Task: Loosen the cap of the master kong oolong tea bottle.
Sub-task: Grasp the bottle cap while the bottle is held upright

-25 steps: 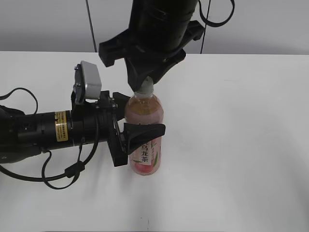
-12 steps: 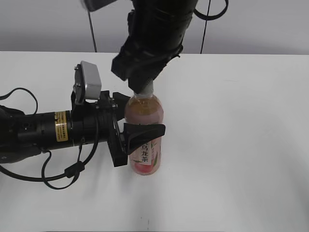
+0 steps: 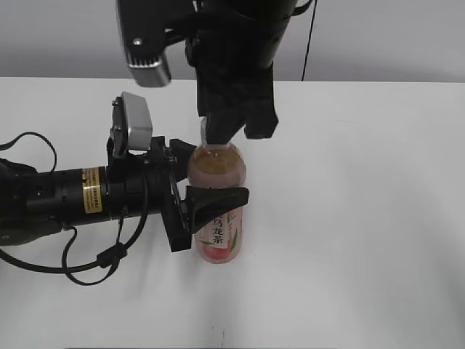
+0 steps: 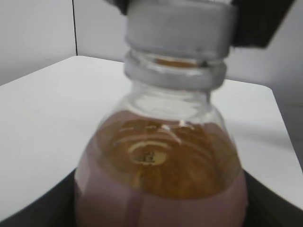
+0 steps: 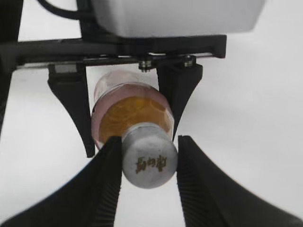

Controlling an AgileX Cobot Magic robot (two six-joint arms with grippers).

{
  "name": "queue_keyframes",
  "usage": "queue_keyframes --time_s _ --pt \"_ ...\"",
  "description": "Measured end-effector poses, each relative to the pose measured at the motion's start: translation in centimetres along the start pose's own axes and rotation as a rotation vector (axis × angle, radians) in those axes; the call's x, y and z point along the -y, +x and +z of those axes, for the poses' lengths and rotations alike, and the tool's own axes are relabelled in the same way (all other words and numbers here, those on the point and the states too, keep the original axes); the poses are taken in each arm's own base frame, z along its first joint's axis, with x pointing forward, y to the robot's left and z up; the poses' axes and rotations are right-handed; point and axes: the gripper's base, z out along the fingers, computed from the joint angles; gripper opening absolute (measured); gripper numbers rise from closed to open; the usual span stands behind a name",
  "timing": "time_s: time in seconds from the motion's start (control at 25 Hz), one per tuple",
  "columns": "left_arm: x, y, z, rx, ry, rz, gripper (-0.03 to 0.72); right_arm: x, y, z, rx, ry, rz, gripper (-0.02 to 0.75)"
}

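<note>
On the white table [image 3: 363,218], left fingers [image 3: 218,198] clamped around bottle [image 3: 218,174], right fingers [image 5: 106,179] pinching cap [image 5: 149,161].

Lab or robot test cell — bare white bench [image 3: 363,240] filling the lower frame, plain grey panelled wall [image 3: 392,40] along the top with a vertical seam at upper left. Black cables [image 3: 87,262] loop over the bench at lower left. No household or shop furnishings in view — just robot hardware on a blank surface.
</note>
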Motion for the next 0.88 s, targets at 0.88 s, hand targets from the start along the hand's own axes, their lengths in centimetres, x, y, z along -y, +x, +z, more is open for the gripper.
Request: queue_keyframes --time_s 0.88 --pt "-0.14 0.00 0.00 0.000 -0.016 -0.014 0.454 0.30 0.00 0.54 -0.002 -0.011 -1.274 0.272"
